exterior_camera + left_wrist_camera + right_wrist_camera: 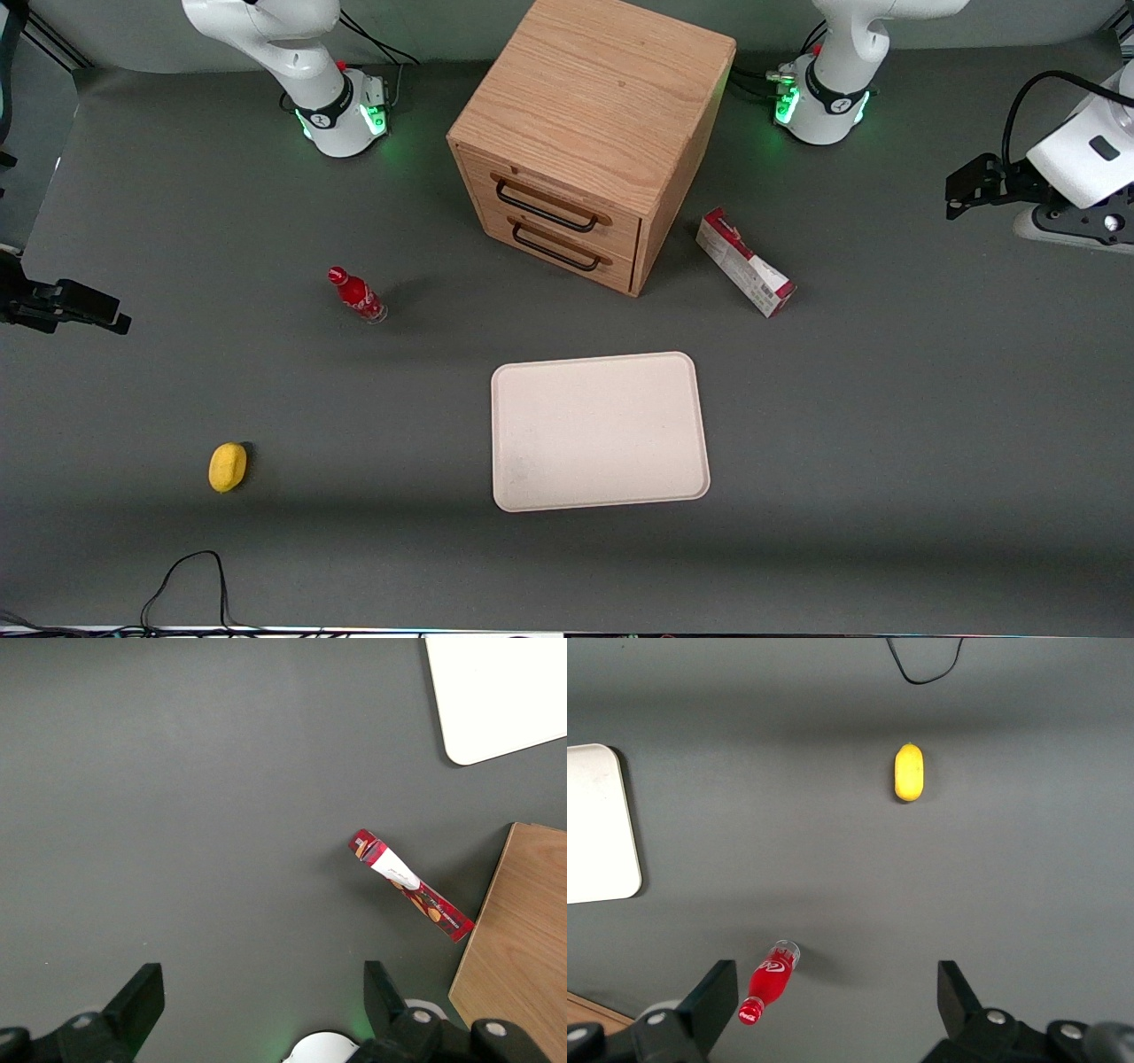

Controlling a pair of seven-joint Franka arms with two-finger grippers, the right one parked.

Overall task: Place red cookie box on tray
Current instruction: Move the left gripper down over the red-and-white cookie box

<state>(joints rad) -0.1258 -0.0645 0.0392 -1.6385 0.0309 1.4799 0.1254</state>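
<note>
The red cookie box [744,262] lies flat on the grey table beside the wooden drawer unit [594,115], slanted to it. It also shows in the left wrist view [409,884]. The cream-white tray [599,431] sits nearer to the front camera than the box and the drawer unit, with nothing on it; one corner shows in the left wrist view [505,691]. My left gripper [961,188] hangs well above the table toward the working arm's end, apart from the box. In the left wrist view the gripper [260,992] is open wide and holds nothing.
A small red bottle [357,295] lies on the table toward the parked arm's end. A yellow lemon [228,466] lies nearer to the front camera than the bottle. A black cable [190,576] loops at the table's front edge.
</note>
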